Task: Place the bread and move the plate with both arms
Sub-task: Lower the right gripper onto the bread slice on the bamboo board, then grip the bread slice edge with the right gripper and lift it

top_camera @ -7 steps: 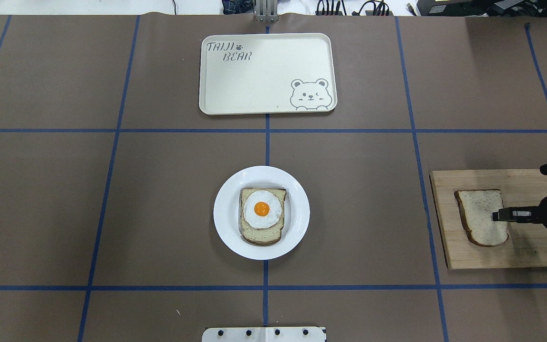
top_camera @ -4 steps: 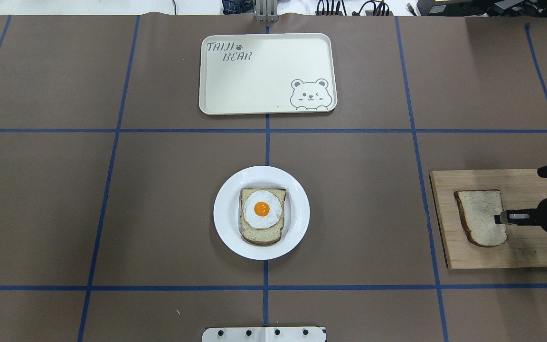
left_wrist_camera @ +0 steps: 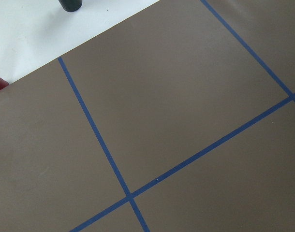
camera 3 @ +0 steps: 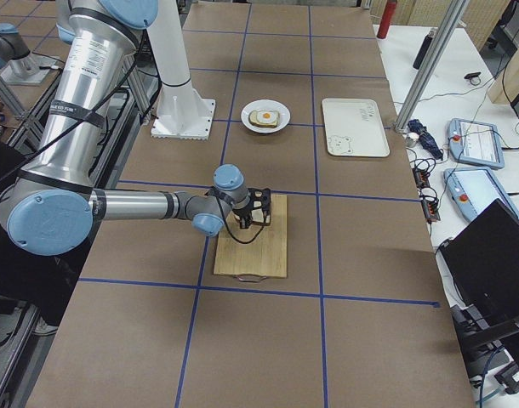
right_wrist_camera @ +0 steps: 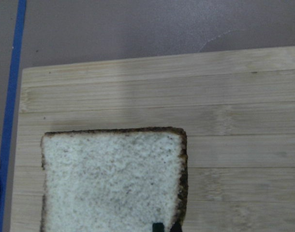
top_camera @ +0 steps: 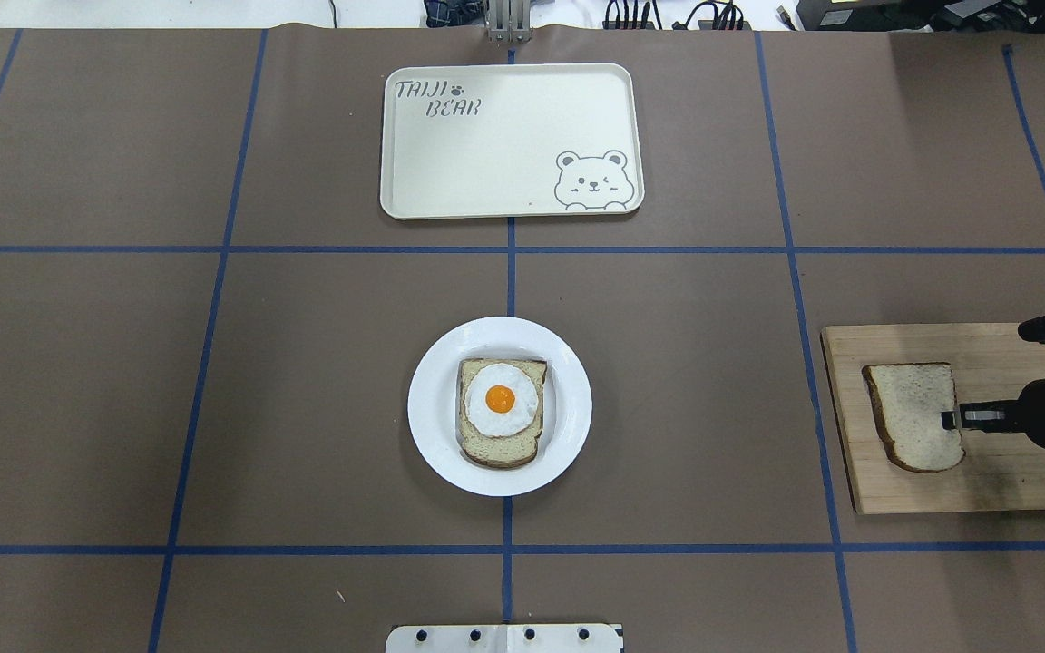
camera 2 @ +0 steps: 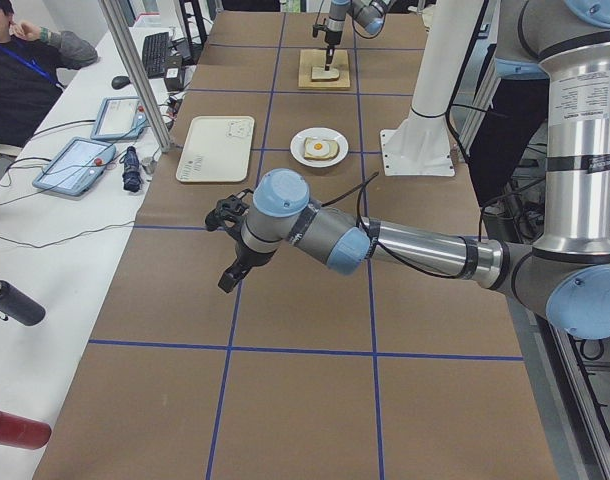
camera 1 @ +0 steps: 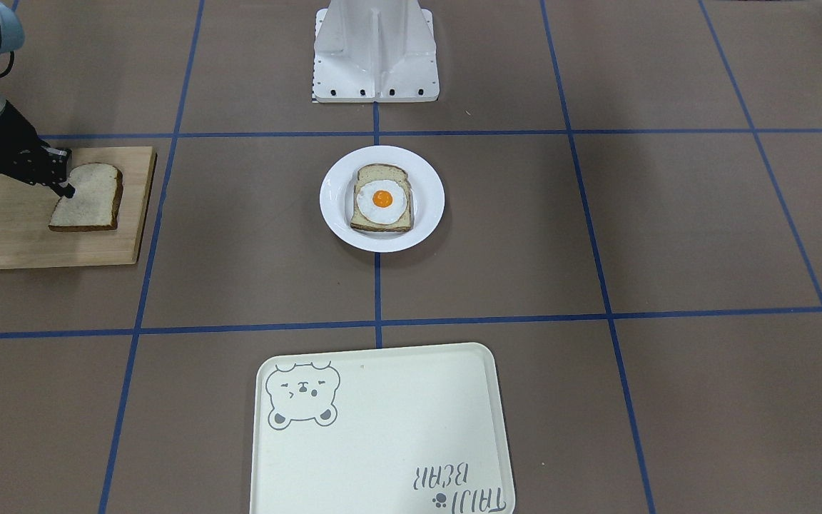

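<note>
At right, bread (top_camera: 913, 415) lies on board (top_camera: 1012, 481); right gripper (top_camera: 947, 419) narrow, pinching its crust edge; lift looks not begun. Centre, plate (top_camera: 432, 435) bears egg slice (top_camera: 500, 399); placing and plate move both remain. Off left, left gripper (camera 2: 230, 275) over bare mat (top_camera: 305, 408); open, width cannot tell. Open mat between board and plate; tray (top_camera: 486, 163) far.

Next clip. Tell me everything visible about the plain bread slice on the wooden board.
The bread is a pale, speckled slice with a dark brown crust, one end rounded, the other square. It lies flat on the wooden board, whole and bare, with nothing on top. The right gripper sits at its crust edge; whether it grips is unclear.
</note>
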